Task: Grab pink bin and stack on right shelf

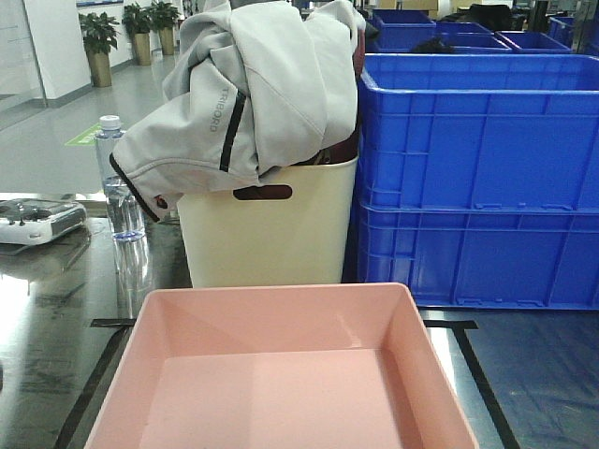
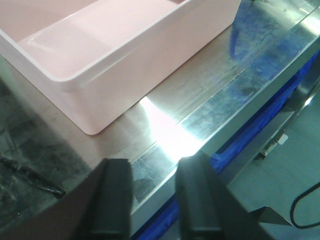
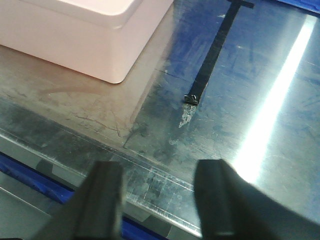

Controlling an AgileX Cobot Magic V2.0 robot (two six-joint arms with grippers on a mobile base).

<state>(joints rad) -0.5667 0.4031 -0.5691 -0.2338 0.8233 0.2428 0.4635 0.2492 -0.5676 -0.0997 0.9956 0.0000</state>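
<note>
On the glossy dark-grey taped shelf (image 1: 524, 365) sits the smooth, round-cornered pale-pink plastic bin (image 1: 281, 374) — matte black left gripper (image 2: 152, 200) and right gripper (image 3: 160, 200) both spread, holding nothing.

The pink bin (image 1: 281, 374) is smooth, matt plastic; the right shelf (image 3: 250, 100) glossy, scratched metal.
</note>
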